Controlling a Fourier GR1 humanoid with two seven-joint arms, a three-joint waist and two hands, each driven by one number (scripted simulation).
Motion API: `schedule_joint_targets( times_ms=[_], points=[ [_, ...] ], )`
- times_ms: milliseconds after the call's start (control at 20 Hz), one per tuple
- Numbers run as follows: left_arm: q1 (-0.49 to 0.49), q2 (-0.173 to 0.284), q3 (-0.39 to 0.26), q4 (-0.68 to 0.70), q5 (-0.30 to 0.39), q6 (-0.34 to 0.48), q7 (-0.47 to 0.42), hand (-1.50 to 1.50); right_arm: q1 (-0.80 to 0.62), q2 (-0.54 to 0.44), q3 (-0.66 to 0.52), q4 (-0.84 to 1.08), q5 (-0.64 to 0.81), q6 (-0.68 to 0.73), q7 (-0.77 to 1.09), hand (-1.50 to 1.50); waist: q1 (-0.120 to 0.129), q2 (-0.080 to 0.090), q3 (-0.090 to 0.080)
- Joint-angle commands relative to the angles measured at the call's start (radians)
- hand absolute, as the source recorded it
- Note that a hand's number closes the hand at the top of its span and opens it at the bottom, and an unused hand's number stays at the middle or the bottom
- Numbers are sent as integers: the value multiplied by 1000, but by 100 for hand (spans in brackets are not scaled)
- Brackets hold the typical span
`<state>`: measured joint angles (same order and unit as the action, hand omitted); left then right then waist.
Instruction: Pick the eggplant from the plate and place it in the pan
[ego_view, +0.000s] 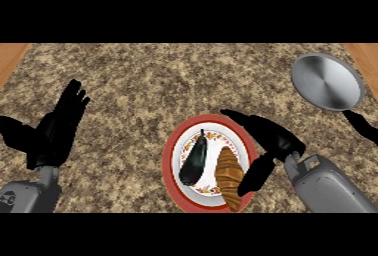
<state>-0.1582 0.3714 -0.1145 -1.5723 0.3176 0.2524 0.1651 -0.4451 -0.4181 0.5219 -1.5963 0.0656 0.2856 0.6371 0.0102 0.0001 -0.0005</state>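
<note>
A dark eggplant (195, 159) lies lengthwise on a red-rimmed white plate (170, 160) near the counter's front middle, with a brown croissant (229, 175) beside it on the right. My right hand (273, 139) hovers over the plate's right edge, fingers relaxed and spread, thumb hanging down by the croissant; it holds nothing. The grey pan (326, 81) sits at the far right, its black handle (360, 126) pointing toward the front. My left hand (57, 127) rests open at the left, fingers up.
The speckled stone counter (170, 80) stretches across the view, with wooden strips at both far corners. The pan lies close to the counter's right edge.
</note>
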Motion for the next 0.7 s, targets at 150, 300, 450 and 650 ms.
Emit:
schedule_joint_targets(
  times_ms=[150, 300, 450, 650],
  points=[
    [-33, -28, 27, 54, -12, -28, -2, 0, -53, 26, 57, -45, 91, 123, 141, -150, -9, 0, 0],
    [-21, -12, 38, -15, -24, -22, 42, 0, -112, 73, 29, -48, 122, 143, 239, -150, -4, -1, 0],
    [4, -42, 60, 27, -23, -67, -11, 0, -85, 136, 39, 0, 207, 149, 216, -150, -6, 0, 0],
    [-11, -48, 65, -6, -74, -53, 44, 0, -93, 228, -3, -16, 251, 154, 232, -150, -7, 0, 0]
  ],
)
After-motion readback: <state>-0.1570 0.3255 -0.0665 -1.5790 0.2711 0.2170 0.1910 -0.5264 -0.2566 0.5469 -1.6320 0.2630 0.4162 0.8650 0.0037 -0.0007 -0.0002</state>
